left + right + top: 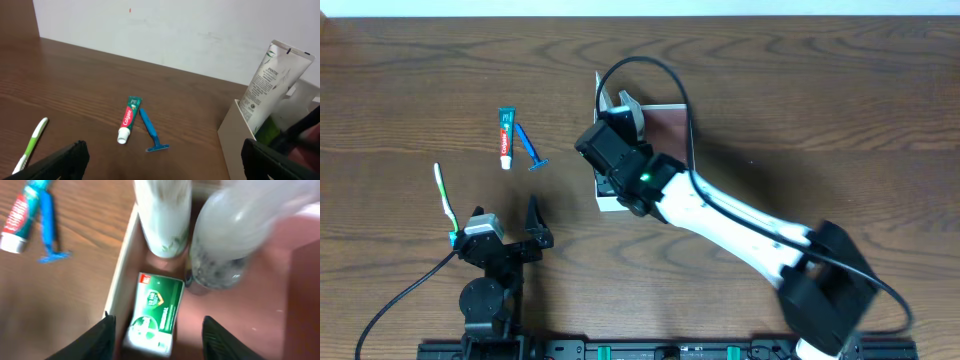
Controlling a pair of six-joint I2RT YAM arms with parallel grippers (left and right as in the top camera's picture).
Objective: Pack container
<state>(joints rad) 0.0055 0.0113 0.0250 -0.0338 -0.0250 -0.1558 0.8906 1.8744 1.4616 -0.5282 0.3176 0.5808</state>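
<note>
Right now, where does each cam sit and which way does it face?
Overhead: above the table, looking straight down; left arm and right arm show.
Left wrist: low, facing toothpaste, razor, container wall; left gripper open at bottom.
Right wrist: above the container, looking down inside; right gripper open at bottom.
Shared: both wrist views catch toothpaste, razor, container wall.

Dark wood table (770,100): toothpaste tube (505,137) and blue razor (531,148) lying right next to each other, green toothbrush (444,196) nearer the left edge, container (665,128) sitting mid-table.
</note>
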